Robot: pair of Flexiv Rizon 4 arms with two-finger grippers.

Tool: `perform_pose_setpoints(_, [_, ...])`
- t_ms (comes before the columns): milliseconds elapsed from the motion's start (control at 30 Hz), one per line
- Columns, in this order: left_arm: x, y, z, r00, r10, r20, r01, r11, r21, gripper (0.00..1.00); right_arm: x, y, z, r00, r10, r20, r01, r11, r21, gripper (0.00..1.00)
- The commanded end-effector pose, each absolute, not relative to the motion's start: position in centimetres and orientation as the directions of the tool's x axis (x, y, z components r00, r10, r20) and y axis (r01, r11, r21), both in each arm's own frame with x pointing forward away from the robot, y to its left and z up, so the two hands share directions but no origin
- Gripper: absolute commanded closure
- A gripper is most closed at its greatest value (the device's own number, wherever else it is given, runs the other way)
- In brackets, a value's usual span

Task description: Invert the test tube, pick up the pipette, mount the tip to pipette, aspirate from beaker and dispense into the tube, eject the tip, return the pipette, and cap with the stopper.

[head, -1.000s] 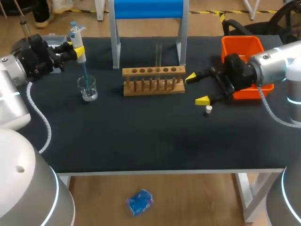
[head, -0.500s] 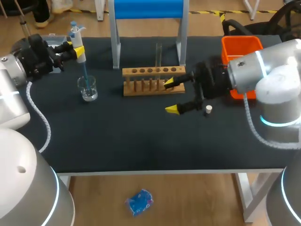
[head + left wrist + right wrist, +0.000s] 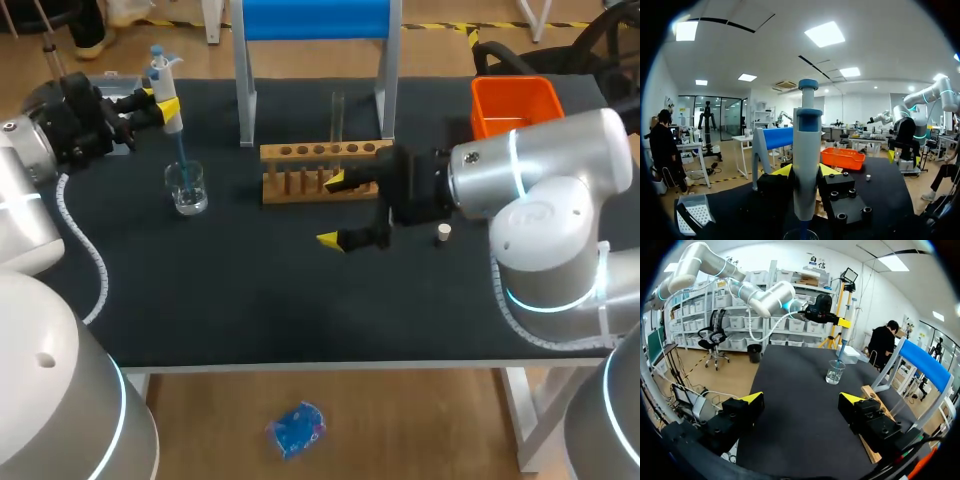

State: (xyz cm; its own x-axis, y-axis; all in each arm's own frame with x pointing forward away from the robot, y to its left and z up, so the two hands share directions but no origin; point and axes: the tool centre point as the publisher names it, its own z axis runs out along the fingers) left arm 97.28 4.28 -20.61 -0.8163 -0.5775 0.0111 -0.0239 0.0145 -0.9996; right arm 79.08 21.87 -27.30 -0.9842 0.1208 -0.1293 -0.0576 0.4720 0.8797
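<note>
Left gripper (image 3: 160, 102) is clamping the pipette (image 3: 161, 72), tip dipping into the beaker (image 3: 187, 188) at far left. We're likely aspirating: going slow, vertical, tip submerged. Tube (image 3: 338, 118) is standing in the rack (image 3: 300, 153); right gripper (image 3: 332, 210) is gaping wide just in front.

A black-topped counter (image 3: 250, 300) carries an orange bin (image 3: 515, 100) at its far right corner. At the far edge, near the middle, stands a frame (image 3: 315, 18) with a blue panel on pale grey legs. Just in front of it is a wooden rack (image 3: 300, 153) with a row of round holes along its top.
</note>
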Motion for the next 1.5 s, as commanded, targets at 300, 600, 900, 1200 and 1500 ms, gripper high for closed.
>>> perform_pose_setpoints(300, [97.2, 4.2, -20.6, -0.816, -0.578, 0.01, -0.022, 0.014, -1.0, 1.0, 79.6, 26.6, -30.7, -0.973, 0.197, -0.122, 0.007, 0.549, 0.836, 0.0])
perform_pose_setpoints(600, [97.2, 4.2, -20.6, -0.816, -0.578, 0.01, -0.022, 0.014, -1.0, 1.0, 80.9, 30.2, -33.4, -0.967, 0.212, -0.143, 0.006, 0.579, 0.816, 0.0])
perform_pose_setpoints(900, [97.2, 4.2, -20.6, -0.816, -0.578, 0.01, -0.022, 0.014, -1.0, 1.0, 82.7, 32.7, -36.4, -0.962, 0.239, -0.133, 0.029, 0.572, 0.819, 0.0])
perform_pose_setpoints(1200, [97.2, 4.2, -20.6, -0.816, -0.578, 0.01, -0.022, 0.014, -1.0, 1.0, 84.5, 34.8, -38.3, -0.957, 0.27, -0.105, 0.068, 0.561, 0.825, 0.0])
perform_pose_setpoints(1500, [97.2, 4.2, -20.6, -0.816, -0.578, 0.01, -0.022, 0.014, -1.0, 1.0, 85.4, 36.0, -39.2, -0.956, 0.281, -0.09, 0.085, 0.557, 0.826, 0.0])
